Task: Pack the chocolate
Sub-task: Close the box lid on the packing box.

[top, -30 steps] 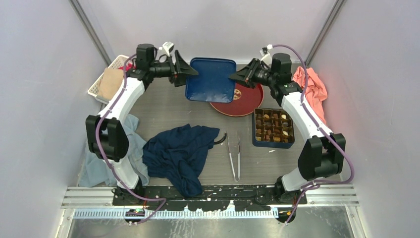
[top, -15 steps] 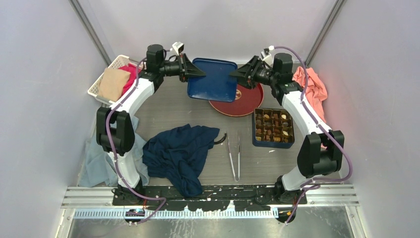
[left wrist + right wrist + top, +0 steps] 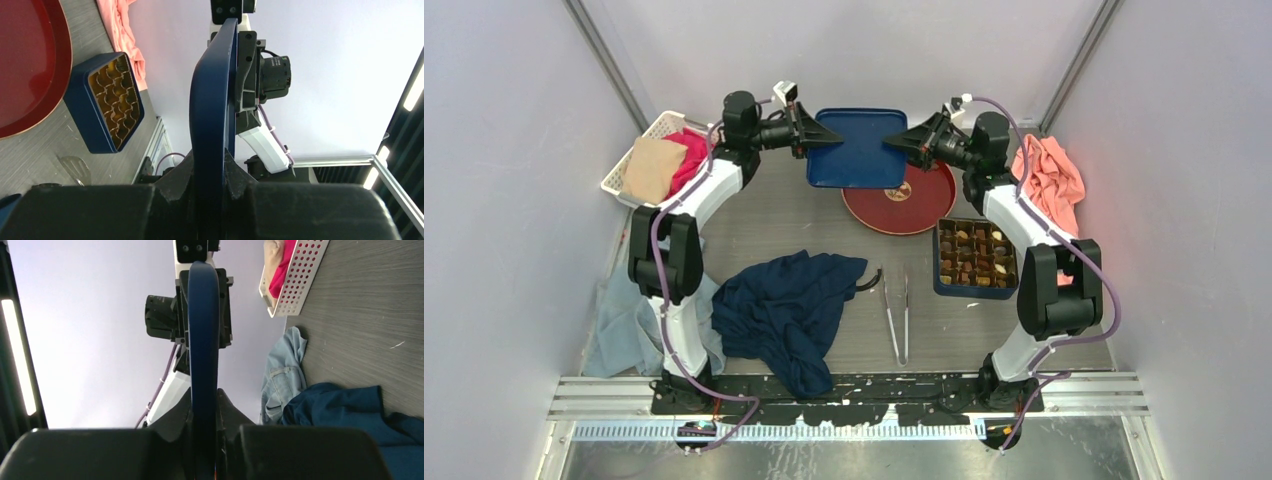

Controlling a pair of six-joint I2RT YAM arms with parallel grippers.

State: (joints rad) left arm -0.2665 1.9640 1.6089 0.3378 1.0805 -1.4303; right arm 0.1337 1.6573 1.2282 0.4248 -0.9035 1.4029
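The chocolate [image 3: 976,255], dark, light brown and cream pieces, fills the gridded navy box [image 3: 938,272] at the right of the table. A flat navy lid [image 3: 859,148] hangs level above the back of the table, held between both arms. My left gripper [image 3: 824,143] is shut on its left edge and my right gripper [image 3: 896,143] on its right edge. In the left wrist view the lid [image 3: 212,100] runs edge-on out of my left gripper [image 3: 212,162]. In the right wrist view the lid [image 3: 202,330] is clamped the same way in my right gripper [image 3: 204,400].
A red round tray [image 3: 924,205] lies partly under the lid, just behind the box. Metal tongs [image 3: 896,318] and a crumpled navy cloth [image 3: 789,310] lie in front. A white basket [image 3: 659,155] of cloths stands back left, a pink cloth [image 3: 1049,175] back right, pale denim [image 3: 614,330] at the left.
My left gripper has closed on the lid's left edge. Both arms have moved only a little, and the lid has stayed at about the same place and height above the table.
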